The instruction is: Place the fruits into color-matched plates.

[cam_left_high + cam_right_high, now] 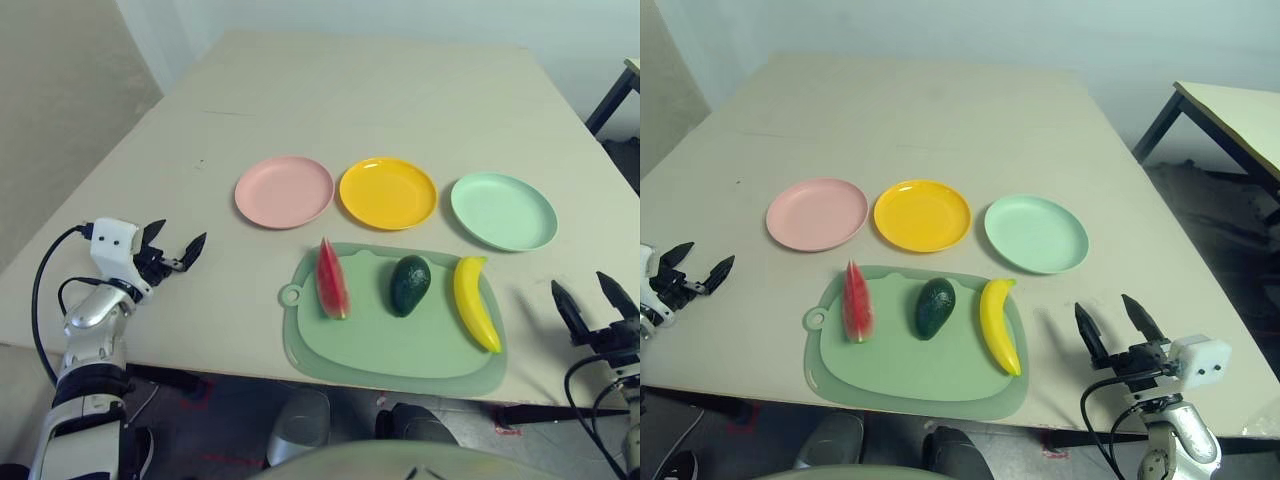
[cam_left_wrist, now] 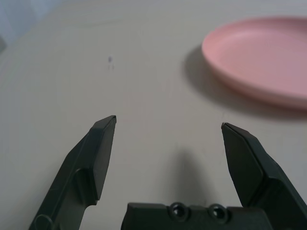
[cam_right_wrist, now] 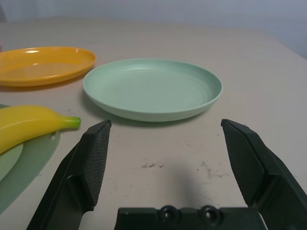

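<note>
Three fruits lie in a row on the pale green cutting mat (image 1: pixel 400 345): a red watermelon wedge (image 1: pixel 332 279) at its left, a dark green avocado (image 1: pixel 409 284) in the middle, a yellow banana (image 1: pixel 475 301) at its right. Behind the mat stand a pink plate (image 1: pixel 284 190), a yellow-orange plate (image 1: pixel 387 192) and a mint green plate (image 1: pixel 503 210), all bare. My left gripper (image 1: pixel 175 247) is open over the table, left of the mat, pointing toward the pink plate (image 2: pixel 261 57). My right gripper (image 1: pixel 1117 322) is open, right of the banana (image 3: pixel 29 124), facing the mint plate (image 3: pixel 152 87).
The table's front edge (image 1: pixel 200 360) runs just below the mat. A second table (image 1: pixel 1230 110) stands off to the right, with a dark floor gap between. Bare tabletop (image 1: pixel 350 90) stretches behind the plates.
</note>
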### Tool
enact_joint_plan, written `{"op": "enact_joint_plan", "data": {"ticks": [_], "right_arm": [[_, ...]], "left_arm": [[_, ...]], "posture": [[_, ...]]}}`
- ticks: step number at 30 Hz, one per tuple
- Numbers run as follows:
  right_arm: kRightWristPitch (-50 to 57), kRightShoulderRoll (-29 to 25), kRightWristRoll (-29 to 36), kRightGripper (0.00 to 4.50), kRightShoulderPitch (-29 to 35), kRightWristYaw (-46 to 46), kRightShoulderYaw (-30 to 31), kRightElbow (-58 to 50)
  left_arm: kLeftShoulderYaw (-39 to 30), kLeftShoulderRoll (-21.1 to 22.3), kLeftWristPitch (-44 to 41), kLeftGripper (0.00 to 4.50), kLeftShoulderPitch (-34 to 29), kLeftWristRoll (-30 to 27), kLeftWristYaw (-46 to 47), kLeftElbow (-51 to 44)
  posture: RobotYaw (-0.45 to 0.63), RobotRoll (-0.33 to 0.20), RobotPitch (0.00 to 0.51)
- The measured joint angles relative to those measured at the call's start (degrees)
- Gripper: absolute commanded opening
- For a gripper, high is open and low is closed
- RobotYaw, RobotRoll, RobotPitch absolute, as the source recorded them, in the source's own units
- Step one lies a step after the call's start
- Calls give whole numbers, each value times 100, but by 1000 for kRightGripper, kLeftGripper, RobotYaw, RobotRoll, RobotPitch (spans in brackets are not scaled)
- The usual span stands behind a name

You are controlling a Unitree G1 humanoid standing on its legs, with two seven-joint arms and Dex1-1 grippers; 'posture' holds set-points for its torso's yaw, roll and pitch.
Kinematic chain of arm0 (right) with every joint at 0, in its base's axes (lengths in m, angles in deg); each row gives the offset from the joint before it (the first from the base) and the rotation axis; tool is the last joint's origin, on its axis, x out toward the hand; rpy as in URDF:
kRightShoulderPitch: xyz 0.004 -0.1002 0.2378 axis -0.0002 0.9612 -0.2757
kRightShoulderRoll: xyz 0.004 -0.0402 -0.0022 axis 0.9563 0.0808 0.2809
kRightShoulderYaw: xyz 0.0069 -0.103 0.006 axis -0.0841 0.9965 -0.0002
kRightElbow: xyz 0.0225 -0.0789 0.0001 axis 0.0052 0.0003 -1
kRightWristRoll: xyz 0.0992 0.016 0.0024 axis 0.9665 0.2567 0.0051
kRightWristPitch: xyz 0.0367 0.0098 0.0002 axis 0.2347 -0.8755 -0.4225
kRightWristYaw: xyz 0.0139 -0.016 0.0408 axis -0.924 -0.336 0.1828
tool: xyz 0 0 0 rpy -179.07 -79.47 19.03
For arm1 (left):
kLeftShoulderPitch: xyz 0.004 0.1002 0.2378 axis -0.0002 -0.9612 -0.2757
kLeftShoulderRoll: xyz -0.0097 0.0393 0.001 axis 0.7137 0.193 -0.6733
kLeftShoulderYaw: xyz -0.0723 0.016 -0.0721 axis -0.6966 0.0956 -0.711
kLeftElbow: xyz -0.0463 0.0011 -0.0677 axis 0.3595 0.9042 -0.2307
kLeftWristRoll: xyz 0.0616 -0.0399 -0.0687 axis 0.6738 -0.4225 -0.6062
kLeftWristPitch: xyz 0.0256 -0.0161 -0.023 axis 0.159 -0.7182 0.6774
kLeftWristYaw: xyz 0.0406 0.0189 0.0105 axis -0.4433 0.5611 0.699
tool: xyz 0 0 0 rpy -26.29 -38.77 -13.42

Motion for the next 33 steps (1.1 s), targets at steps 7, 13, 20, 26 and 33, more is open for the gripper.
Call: {"op": "enact_joint_plan", "data": {"ticks": [7, 13, 20, 26, 33], "right_arm": [[-88, -33, 19, 4500, 95, 19, -102, 77], [-79, -198, 135, 4500, 194, -49, -418, 162], [-71, -277, 154, 4500, 464, -85, -549, -1], [47, -372, 262, 4500, 535, 41, -804, -100], [378, -613, 291, 4500, 410, 66, -869, -136]], "left_arm": [[149, -332, -371, 4470, 281, -9, 220, -371], [165, -517, -748, 4470, 137, -114, 354, -1070], [181, -819, -1067, 4470, 57, -298, 357, -1236], [441, -1221, -964, 4470, 541, -250, 226, -554], [607, -1042, -666, 4470, 1244, -284, -617, 134]], "posture": [[312, 0, 33], [307, 0, 31], [223, 0, 18], [161, 0, 36], [143, 0, 24]]}}
